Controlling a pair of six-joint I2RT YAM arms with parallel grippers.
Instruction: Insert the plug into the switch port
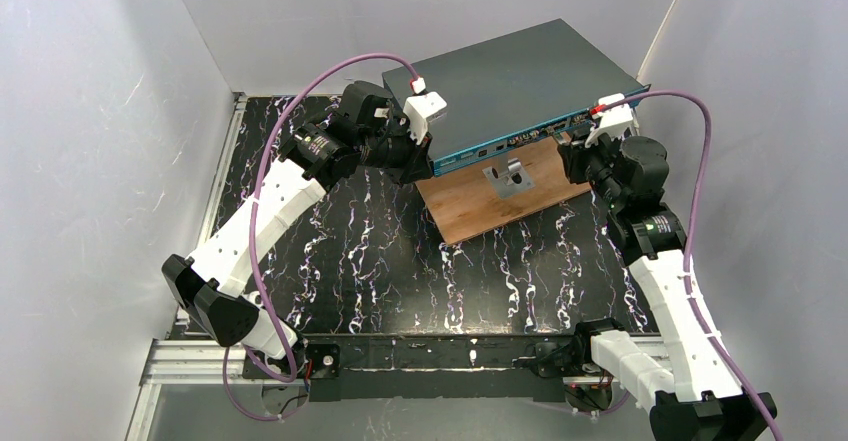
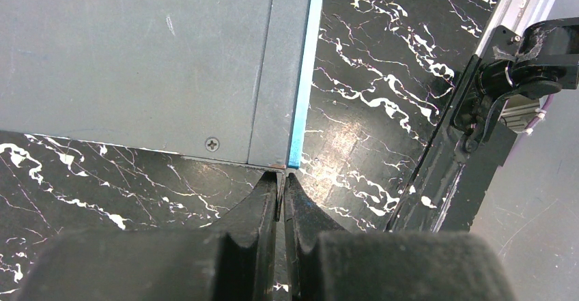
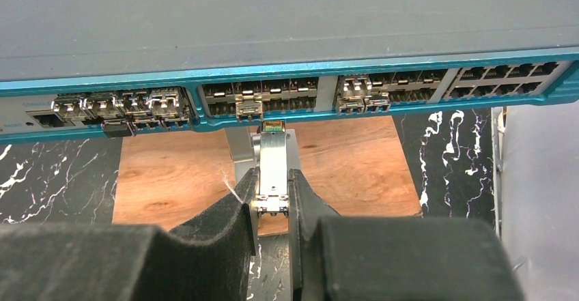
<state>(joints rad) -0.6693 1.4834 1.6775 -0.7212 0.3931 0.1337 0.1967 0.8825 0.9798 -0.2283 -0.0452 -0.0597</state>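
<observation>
Top external view, surface and room: black table (image 1: 380,251) veined in white, enclosed by plain white walls (image 1: 90,111), with an aluminium rail (image 1: 190,361) along its near edge. Item one: the switch (image 1: 510,71), at the far edge of the table, right of centre, its front overhanging a wooden board (image 1: 480,206) that carries a small metal bracket (image 1: 510,176). A purple cable (image 1: 290,121) trails over each arm. Left wrist view alone shows the left gripper (image 2: 280,178) clenched on nothing, tips at the switch's front corner beside the teal strip (image 2: 304,76); whether they touch cannot be told. Right wrist view alone shows the sockets (image 3: 249,106) in banks across the front, several fitted with metal modules, and the right gripper (image 3: 272,176) grasping the plug (image 3: 274,147), a silver oblong held upright, its tip close under the second bank from the left and not inside a socket.
</observation>
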